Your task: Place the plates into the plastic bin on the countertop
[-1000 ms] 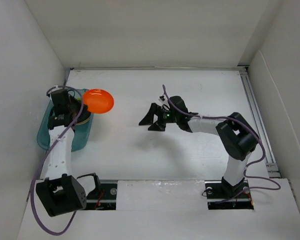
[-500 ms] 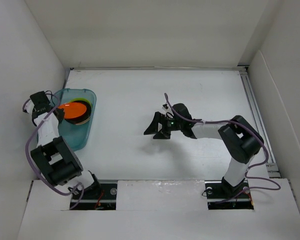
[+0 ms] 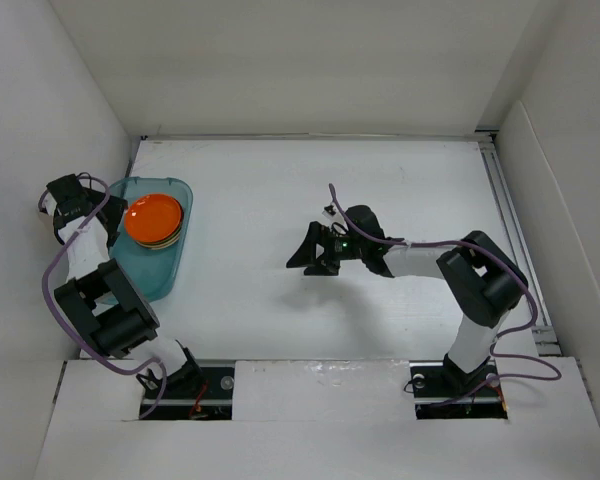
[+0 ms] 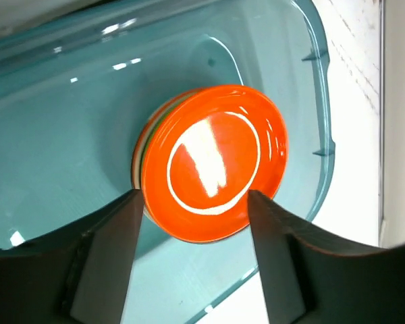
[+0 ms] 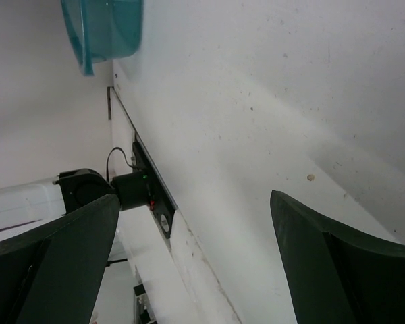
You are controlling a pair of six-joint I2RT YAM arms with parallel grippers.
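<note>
An orange plate [image 3: 155, 219] lies on top of a stack of plates [image 4: 140, 147] inside the translucent teal plastic bin [image 3: 152, 277], at its far end. Green and cream rims show under it. My left gripper [image 4: 196, 226] is open and hangs over the bin's left side, drawn back from the stack, its fingers [image 4: 111, 260] gripping nothing. My right gripper [image 3: 310, 252] stands wide open over the middle of the white countertop [image 3: 380, 180], with nothing between its fingertips [image 5: 337, 270]. No other plates are in view.
The bin sits against the left wall [image 3: 50, 120]. White walls close off the back and right sides. A corner of the bin [image 5: 101, 27] and the arm bases' mounting strip [image 5: 152, 196] show in the right wrist view.
The left gripper carried the orange plate down onto the stack in the bin, opened, and drew back toward the left wall. The right arm shifted slightly right.
</note>
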